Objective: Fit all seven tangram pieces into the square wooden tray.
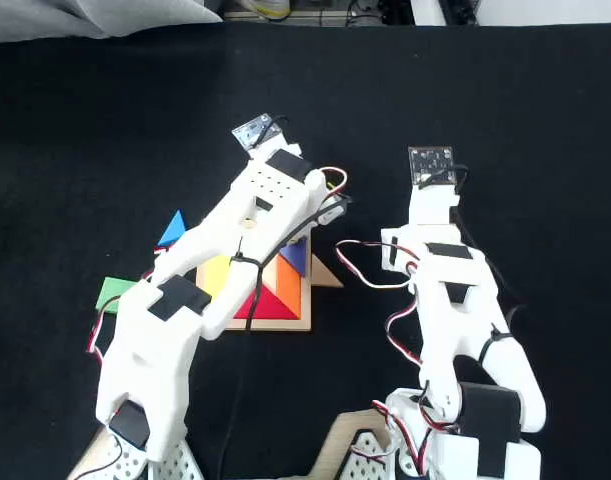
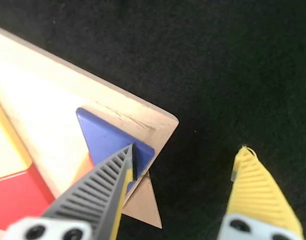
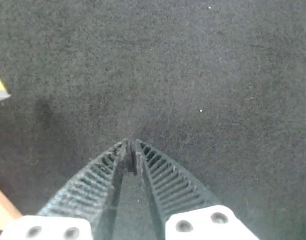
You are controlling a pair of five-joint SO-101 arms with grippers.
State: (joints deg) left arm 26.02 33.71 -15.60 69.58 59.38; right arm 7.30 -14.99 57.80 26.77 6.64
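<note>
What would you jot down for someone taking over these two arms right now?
Left gripper: open, one finger on the dark blue piece at the tray corner.
Right gripper: shut, over bare cloth.
Done: yellow, orange, red and dark blue lie in the tray.
Outside: light blue triangle, green piece, tan triangle beside the tray.
Left: fit those three. The dark blue seems to ride the rim and may need seating.

Left fingers [image 2: 102, 190] spread wide, grey one on blue triangle [image 2: 105, 137] in wooden tray [image 2: 127, 107] corner
</note>
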